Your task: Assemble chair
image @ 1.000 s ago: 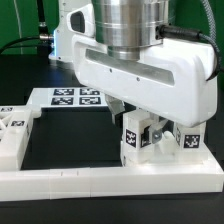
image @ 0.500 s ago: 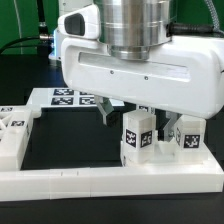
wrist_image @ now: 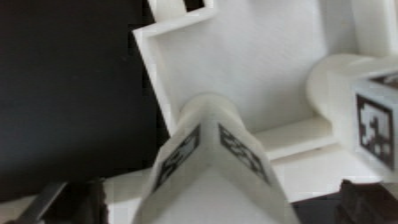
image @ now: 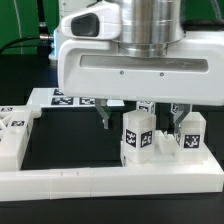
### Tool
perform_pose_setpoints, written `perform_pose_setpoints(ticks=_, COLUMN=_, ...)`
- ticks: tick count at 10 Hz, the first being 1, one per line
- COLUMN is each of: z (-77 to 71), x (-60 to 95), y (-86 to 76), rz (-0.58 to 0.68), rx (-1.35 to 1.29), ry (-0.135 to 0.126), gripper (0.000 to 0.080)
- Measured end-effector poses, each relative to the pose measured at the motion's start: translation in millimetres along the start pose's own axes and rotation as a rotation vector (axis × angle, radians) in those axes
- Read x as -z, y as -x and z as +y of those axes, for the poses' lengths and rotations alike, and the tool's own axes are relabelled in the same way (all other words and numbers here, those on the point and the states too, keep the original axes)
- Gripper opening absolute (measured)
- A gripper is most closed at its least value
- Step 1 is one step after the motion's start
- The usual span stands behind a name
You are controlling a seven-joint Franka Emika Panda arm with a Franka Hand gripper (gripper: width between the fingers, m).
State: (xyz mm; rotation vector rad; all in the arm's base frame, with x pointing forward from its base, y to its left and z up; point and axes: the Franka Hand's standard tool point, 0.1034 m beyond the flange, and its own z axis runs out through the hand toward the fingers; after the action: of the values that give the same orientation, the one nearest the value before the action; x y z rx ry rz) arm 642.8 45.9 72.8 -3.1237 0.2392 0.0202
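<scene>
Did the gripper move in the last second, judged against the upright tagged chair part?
Yes. The gripper has opened: its fingers have drawn away from the upright chair part on both sides, one toward the marker board.

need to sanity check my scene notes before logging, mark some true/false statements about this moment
1. The gripper is open. True.
2. It holds a chair part up in the air. False: it holds nothing; one tagged upright block stands low beside the border rail, between the spread jaws.
3. The marker board is bare of tags. False: several black-and-white tags show on it.
4. More tagged chair parts lie at the exterior view's left edge. True.
</scene>
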Motion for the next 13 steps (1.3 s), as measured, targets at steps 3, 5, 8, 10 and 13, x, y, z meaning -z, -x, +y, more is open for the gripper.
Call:
perform_pose_setpoints(ticks=3, z=1.9, x=0.9, y=0.4, rz=0.006, rx=0.238, ry=0.007, gripper=0.0649)
perform_pose_setpoints(ticks=5, z=3.6, x=1.0, y=0.0, rz=0.005, rx=0.398, ry=0.011, gripper=0.0649)
perform_pose_setpoints(ticks=8, z=4.6, x=1.2, y=-0.2, rz=0.004, rx=0.511, ry=0.019, gripper=0.0639)
perform_pose_setpoints(ticks=10, z=5.1, x=0.8, y=-0.2, rz=0.003, rx=0.506, ry=0.019, gripper=0.0474)
perform_pose_setpoints(ticks=13, z=5.2, x=0.4, y=0.0, rz=0.003, rx=0.457, ry=0.018, gripper=0.029)
